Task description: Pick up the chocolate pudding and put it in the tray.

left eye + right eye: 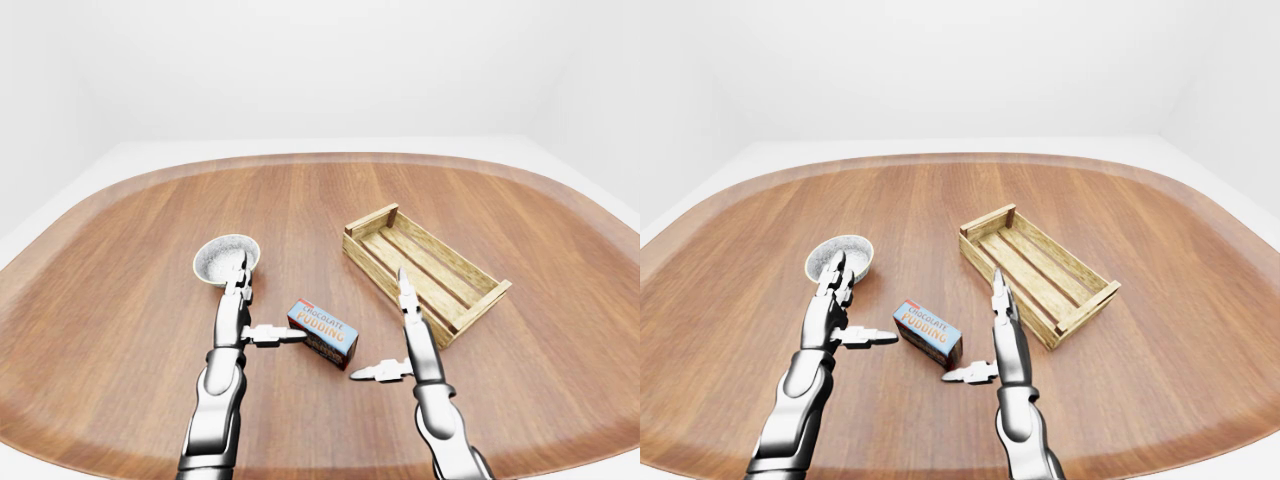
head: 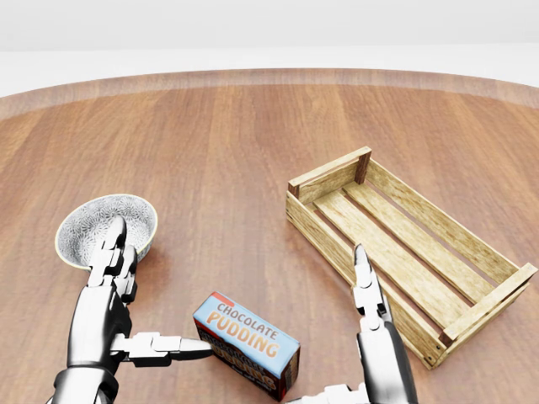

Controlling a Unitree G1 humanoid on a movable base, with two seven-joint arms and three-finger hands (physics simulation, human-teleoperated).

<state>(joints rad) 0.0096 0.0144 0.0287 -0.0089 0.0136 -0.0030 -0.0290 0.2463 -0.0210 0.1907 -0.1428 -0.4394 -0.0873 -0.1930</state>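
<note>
Head view: one chocolate pudding box point(image 2: 247, 343) lies on the table point(image 2: 219, 151), between two hands. One wooden tray point(image 2: 404, 244) at 2 o'clock, one bowl point(image 2: 106, 229) at 10 o'clock. Left hand point(image 2: 114, 311) and right hand point(image 2: 370, 337) both spread wide, holding nothing.

Rounded wooden counter point(image 1: 300, 200) carrying three things.

The counter is a broad reddish-brown wood surface with rounded corners and a paler band along its rim. On it lie a chocolate pudding box point(image 2: 246, 343), a speckled bowl point(image 2: 93, 220) and a slatted wooden tray point(image 2: 404, 248). In the left-eye view the bowl stands left of centre, the tray lies at an angle right of centre, and the blue box lies on its side between them, nearer the bottom edge, apart from both.
</note>
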